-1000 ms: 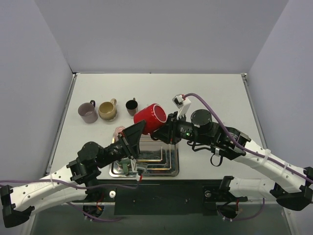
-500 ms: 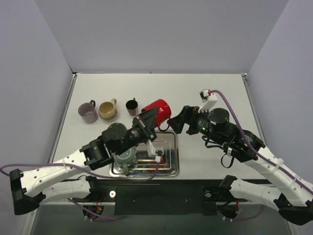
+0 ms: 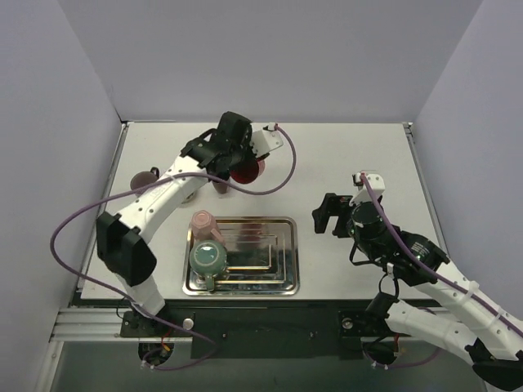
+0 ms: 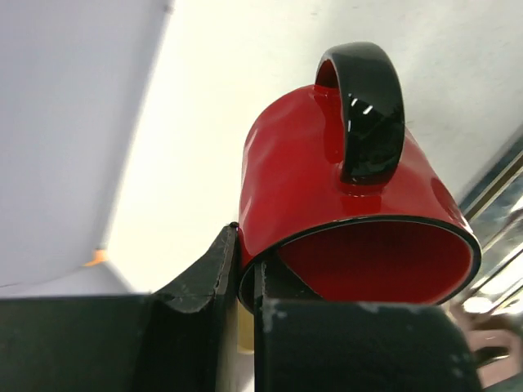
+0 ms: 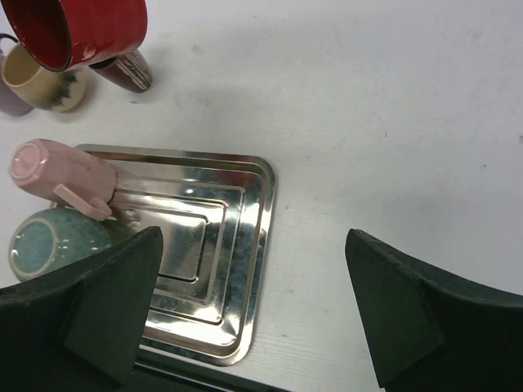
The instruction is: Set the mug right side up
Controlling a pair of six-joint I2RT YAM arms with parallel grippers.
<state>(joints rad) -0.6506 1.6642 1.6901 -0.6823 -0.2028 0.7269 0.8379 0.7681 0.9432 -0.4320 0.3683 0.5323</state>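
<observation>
The red mug (image 3: pixel 248 170) with a black handle (image 4: pixel 365 114) hangs tilted over the far left part of the table, beside the row of cups. My left gripper (image 3: pixel 238 163) is shut on its rim (image 4: pixel 245 269), one finger inside the mug and one outside. In the right wrist view the mug (image 5: pixel 78 28) shows at the top left, its mouth facing down and to the left. My right gripper (image 3: pixel 327 215) stands open and apart from it, right of the tray, with only table between its fingers (image 5: pixel 253 302).
A steel tray (image 3: pixel 282 263) near the front holds a pink mug (image 3: pixel 203 224) and a green mug (image 3: pixel 209 260), both bottom up. A purple mug (image 3: pixel 145 181), a beige mug (image 5: pixel 37 82) and a small dark cup (image 3: pixel 219 187) stand under the left arm.
The right gripper opened, let go of the red mug and drew back to the right. The left gripper shut on the rim and carried the mug away from the tray toward the far left.
</observation>
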